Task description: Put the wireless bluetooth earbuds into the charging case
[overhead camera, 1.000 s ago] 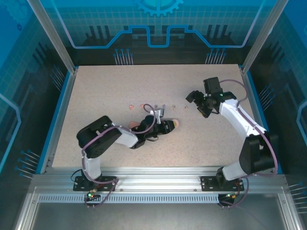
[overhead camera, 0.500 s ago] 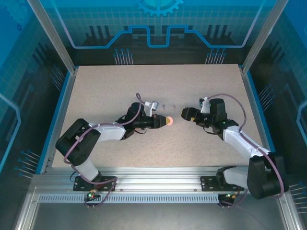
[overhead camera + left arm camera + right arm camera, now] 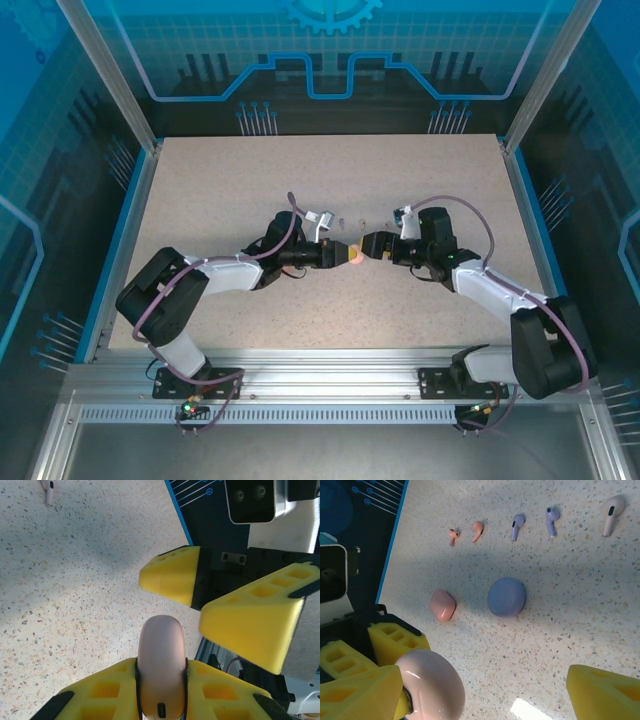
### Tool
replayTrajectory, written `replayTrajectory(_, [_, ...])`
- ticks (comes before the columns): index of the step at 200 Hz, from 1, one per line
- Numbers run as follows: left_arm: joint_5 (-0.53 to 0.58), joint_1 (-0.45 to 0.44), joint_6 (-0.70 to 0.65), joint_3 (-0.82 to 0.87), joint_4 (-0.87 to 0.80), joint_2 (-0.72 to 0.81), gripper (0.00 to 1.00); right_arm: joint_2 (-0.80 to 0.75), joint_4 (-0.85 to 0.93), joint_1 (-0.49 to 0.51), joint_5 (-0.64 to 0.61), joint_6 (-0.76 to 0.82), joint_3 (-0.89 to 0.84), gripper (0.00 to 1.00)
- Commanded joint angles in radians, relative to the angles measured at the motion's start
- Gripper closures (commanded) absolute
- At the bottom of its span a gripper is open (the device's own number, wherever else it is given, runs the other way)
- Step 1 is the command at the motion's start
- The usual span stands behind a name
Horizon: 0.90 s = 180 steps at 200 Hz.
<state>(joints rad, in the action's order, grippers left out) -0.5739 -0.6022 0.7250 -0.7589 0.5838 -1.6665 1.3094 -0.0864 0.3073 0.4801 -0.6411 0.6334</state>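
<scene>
Pale case (image 3: pixel 161 645): lifted off the counter (image 3: pixel 570 605) near mid-counter. It looks closed, and its charging port faces back toward the left wrist.
Case long axis: in the overhead view it runs 9 to 3 o'clock, with the free rounded end pointing to 3.
Left tool (image 3: pixel 161 682): clamped on the pale case across its narrow sides, holding the port end.
Right tool (image 3: pixel 368 246): fingers wide apart and holding nothing. Overhead, it sits at 3 o'clock of the case, nose to nose with the left tool.
Deciding relation: the free end of the case lies in the right tool's gap, just beside one finger and well apart from the other. Whether that near finger touches the case cannot be told.
Judged step: likely a second grip on the free end, to open the lid or take the case over. The gap looks off-centre, so closing now could push the case sideways.
Earbuds: in a row on the counter at 12 o'clock of the case overhead. The right wrist view shows red-orange earbuds (image 3: pixel 465 532), purple earbuds (image 3: pixel 534 524) and a pale earbud (image 3: pixel 612 511), all outside any case.
Other cases: a pink case (image 3: pixel 442 605) and a blue case (image 3: pixel 506 596) lie closed and near each other, between the row and the held case.
Nearer arm: the right is the free one, and the row is within its reach.
</scene>
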Motion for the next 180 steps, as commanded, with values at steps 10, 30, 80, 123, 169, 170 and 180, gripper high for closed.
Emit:
replayTrajectory(10, [-0.007,0.004,-0.029,-0.027,0.008,0.029,1.00,0.035,-0.021,0.021,0.011,0.027,-0.018,0.15])
replayTrajectory(30, [0.001,0.005,-0.028,-0.026,0.012,0.033,1.00,0.052,-0.020,0.021,-0.004,0.035,-0.026,0.15])
replayTrajectory(80, [0.015,0.012,-0.030,-0.020,0.019,0.064,1.00,0.086,-0.014,-0.016,-0.039,0.041,-0.064,0.17])
replayTrajectory(123, [0.023,0.017,-0.034,-0.002,0.024,0.095,1.00,0.097,0.015,-0.066,-0.038,0.042,-0.073,0.19])
replayTrajectory(169, [0.035,0.022,-0.027,0.004,0.042,0.095,1.00,-0.015,0.024,-0.086,0.049,-0.001,-0.080,0.22])
replayTrajectory(170, [0.035,0.022,-0.025,0.004,0.042,0.095,1.00,-0.017,0.024,-0.085,0.052,-0.002,-0.081,0.22])
replayTrajectory(180, [0.034,0.025,-0.024,0.002,0.048,0.096,1.00,-0.059,0.027,-0.084,0.076,-0.010,-0.080,0.22])
